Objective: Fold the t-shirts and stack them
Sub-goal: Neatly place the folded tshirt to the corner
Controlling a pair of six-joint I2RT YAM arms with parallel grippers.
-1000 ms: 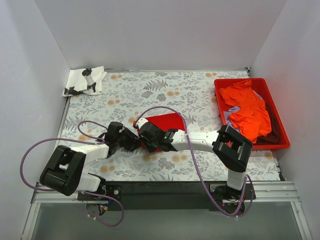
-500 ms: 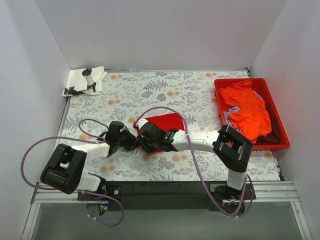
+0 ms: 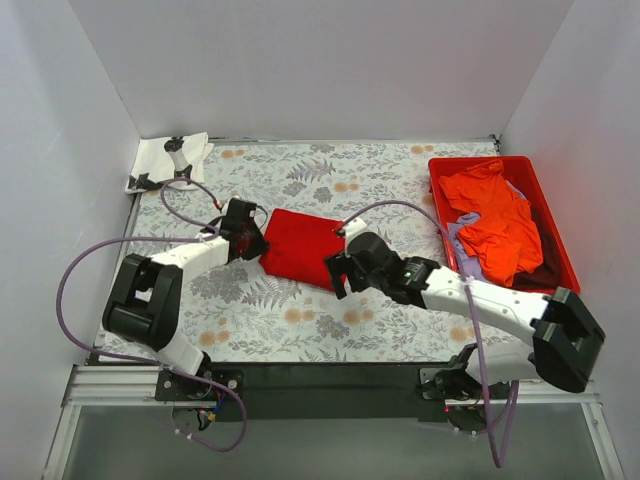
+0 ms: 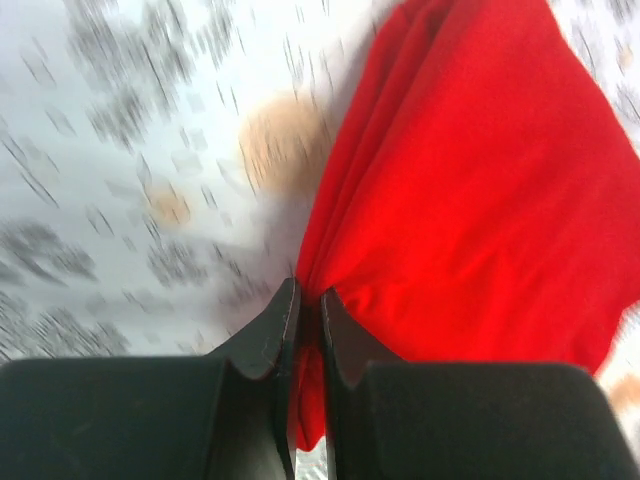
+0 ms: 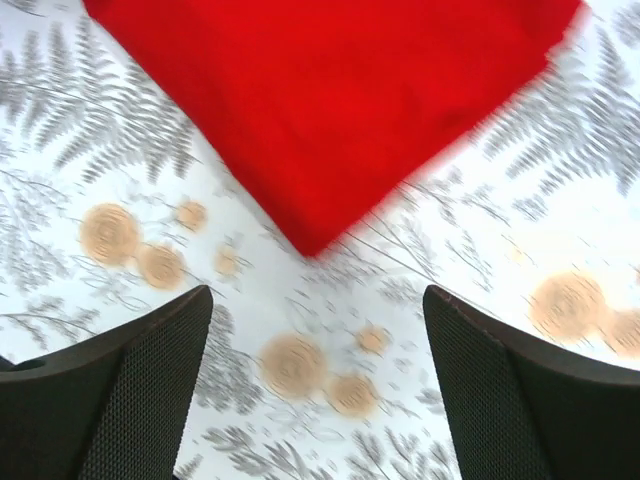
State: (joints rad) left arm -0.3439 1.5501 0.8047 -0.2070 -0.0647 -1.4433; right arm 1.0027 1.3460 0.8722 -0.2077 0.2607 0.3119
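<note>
- The floral surface (image 3: 400, 190) carries one shirt mid-fold, with more waiting at its right side.
- The tray (image 3: 480, 159) at the right edge holds an orange shirt (image 3: 500, 225) heaped over lavender and dark cloth, all unfolded.
- The red shirt (image 3: 300, 248) lies near the middle of the surface as a flat, folded rectangle.
- The white shirt (image 3: 170, 162) lies folded in the far left corner, well apart from the rest.
- The left pincer (image 4: 305, 292) is clenched on the red shirt's left edge, with cloth gathered between its tips.
- The right pincer (image 5: 318, 292) is released, jaws wide and grasping nothing, just off the shirt's near corner.
- The step in hand looks like finishing and placing the red shirt. The next move probably calls for the left pincer to carry it to the white shirt without dragging the fold apart.
</note>
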